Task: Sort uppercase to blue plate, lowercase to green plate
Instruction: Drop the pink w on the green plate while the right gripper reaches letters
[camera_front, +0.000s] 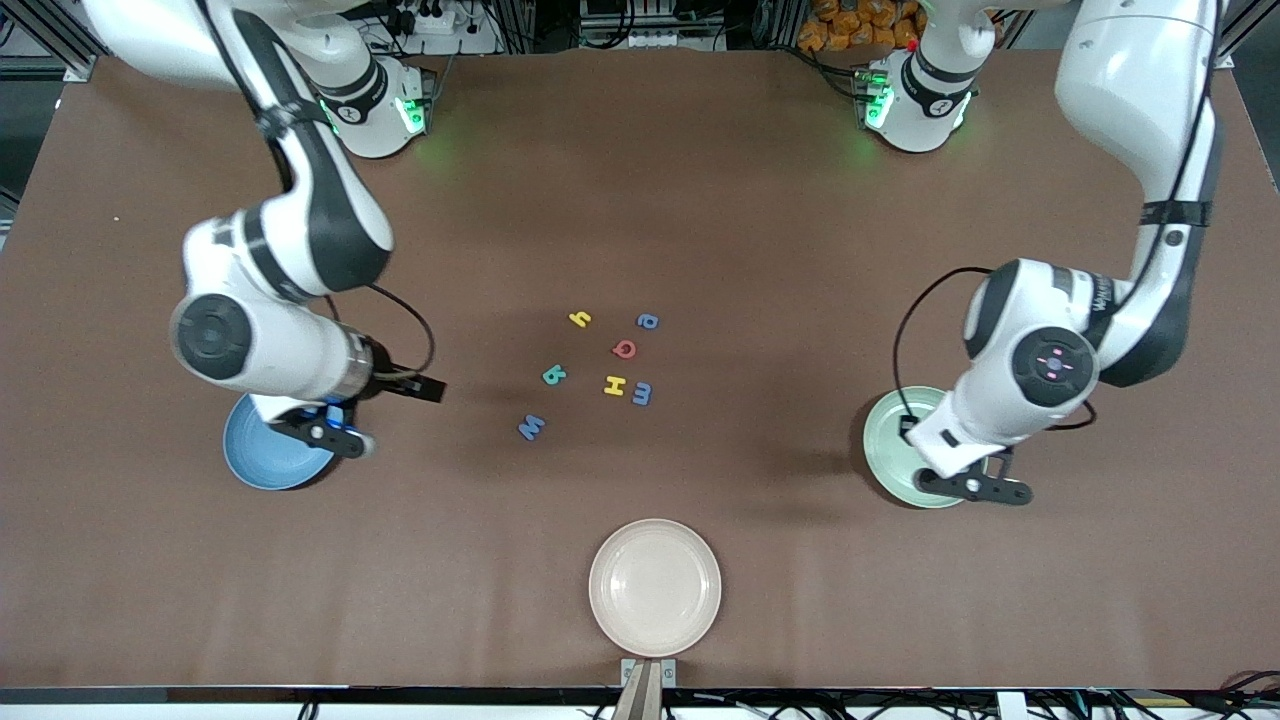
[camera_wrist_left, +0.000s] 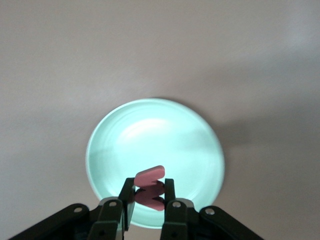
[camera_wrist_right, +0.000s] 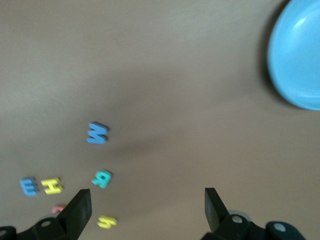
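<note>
The left gripper (camera_wrist_left: 148, 200) hangs over the green plate (camera_front: 885, 450) at the left arm's end of the table, its fingers (camera_wrist_left: 127, 200) clenched on the red w (camera_wrist_left: 149, 187). In the left wrist view the small foam letter stands pinched between the two pads, with the mint plate's bare bowl directly below it.

At the right arm's end, the right gripper (camera_wrist_right: 147, 207) hovers by the blue plate (camera_front: 255, 460) with its fingers spread wide and nothing between them. In the right wrist view that gripper faces the loose letters, and the sky-blue plate shows at the frame's edge.

Seven letters lie scattered mid-table, between the two plates. The yellow h (camera_front: 580, 319) and the blue a (camera_front: 648, 321) are farthest from the front camera. The red Q (camera_front: 625, 348) lies just nearer than those two. Nearer again, the teal R (camera_front: 553, 375) lies toward the right arm's end, with the yellow H (camera_front: 614, 385) and the blue m (camera_front: 642, 394) side by side, the m toward the left arm's end. The blue W (camera_front: 531, 427) lies nearest the front camera of the seven, a little apart from the rest.

A beige plate (camera_front: 655, 587) rests by the table edge closest to the front camera, well apart from the letters.
</note>
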